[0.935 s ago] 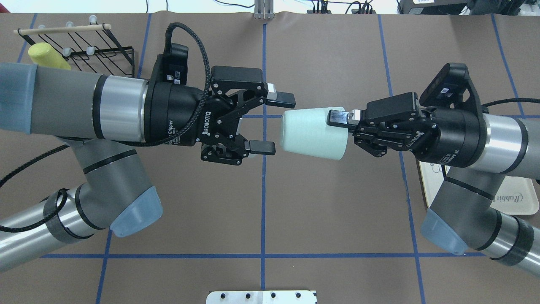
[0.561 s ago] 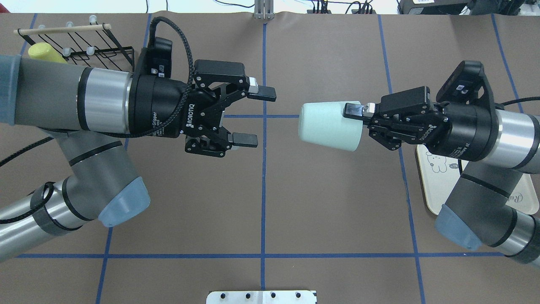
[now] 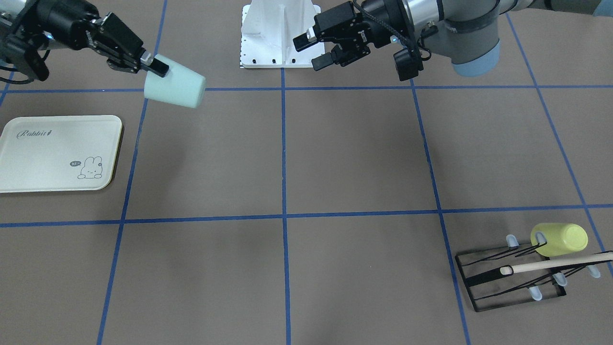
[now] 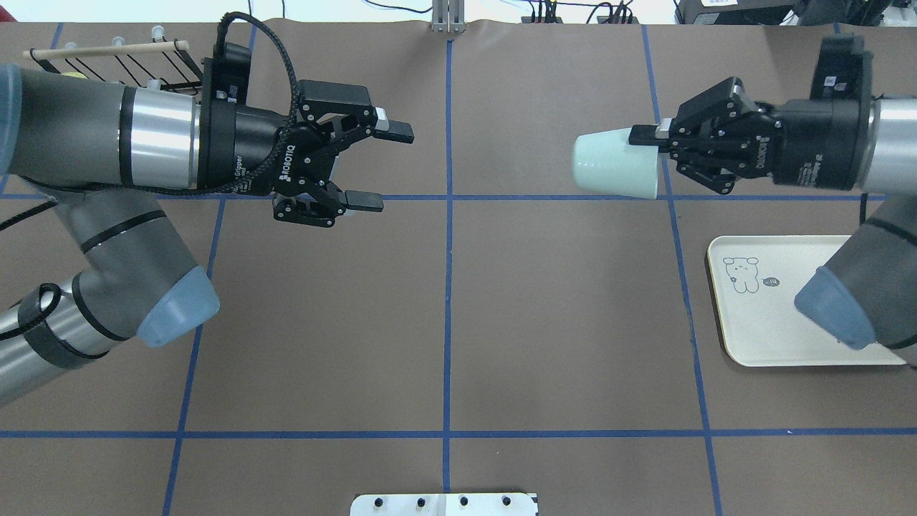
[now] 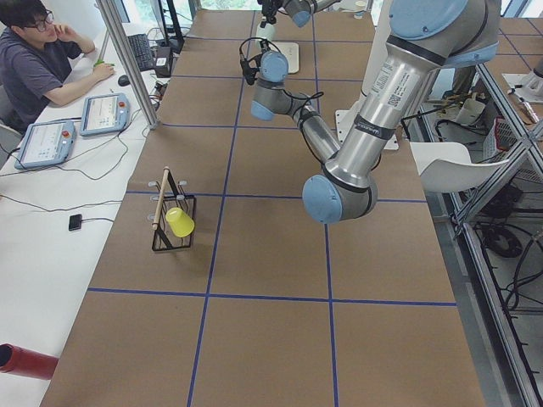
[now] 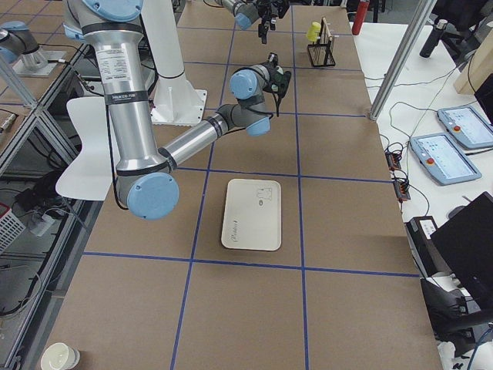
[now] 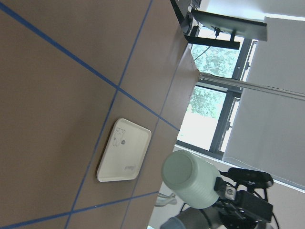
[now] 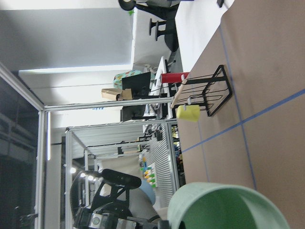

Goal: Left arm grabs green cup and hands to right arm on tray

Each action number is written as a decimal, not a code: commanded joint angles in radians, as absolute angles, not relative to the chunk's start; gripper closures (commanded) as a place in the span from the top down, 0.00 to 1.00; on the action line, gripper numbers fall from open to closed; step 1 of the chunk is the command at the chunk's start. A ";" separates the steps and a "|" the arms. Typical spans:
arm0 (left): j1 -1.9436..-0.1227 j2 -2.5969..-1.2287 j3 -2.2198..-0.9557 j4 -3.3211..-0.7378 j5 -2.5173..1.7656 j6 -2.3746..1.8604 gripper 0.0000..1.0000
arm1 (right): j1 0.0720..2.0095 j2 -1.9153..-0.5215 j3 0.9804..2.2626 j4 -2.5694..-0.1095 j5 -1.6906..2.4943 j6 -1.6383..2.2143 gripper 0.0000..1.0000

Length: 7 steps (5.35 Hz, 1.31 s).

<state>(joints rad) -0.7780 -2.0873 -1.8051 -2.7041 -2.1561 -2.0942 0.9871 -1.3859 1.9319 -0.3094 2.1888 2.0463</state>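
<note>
1. Two tools hang above the surface, well apart. The right tool is clamped on the rim of the green cup, with one finger along the outside of its wall.
2. The cup is held in the air on its side, its closed base pointing toward the left tool, whose fingers are spread and hold nothing.
3. The tray lies flat on the surface near the right arm. The cup hangs beside it, not over it.
4. A yellow-green cup sits on a black wire rack at the far left corner.
</note>
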 commanded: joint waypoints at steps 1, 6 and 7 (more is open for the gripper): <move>-0.853 -2.054 -1.840 -2.462 -2.219 -1.853 1.00 | 1.141 -1.402 1.933 -0.594 2.377 1.795 0.00; -0.990 -1.753 -2.129 -1.644 -2.183 -0.849 1.00 | 1.146 -1.715 1.950 -1.008 2.183 0.899 0.00; -1.084 -1.612 -2.125 -1.643 -2.184 -0.596 1.00 | 1.146 -1.732 1.957 -1.105 2.169 0.764 0.00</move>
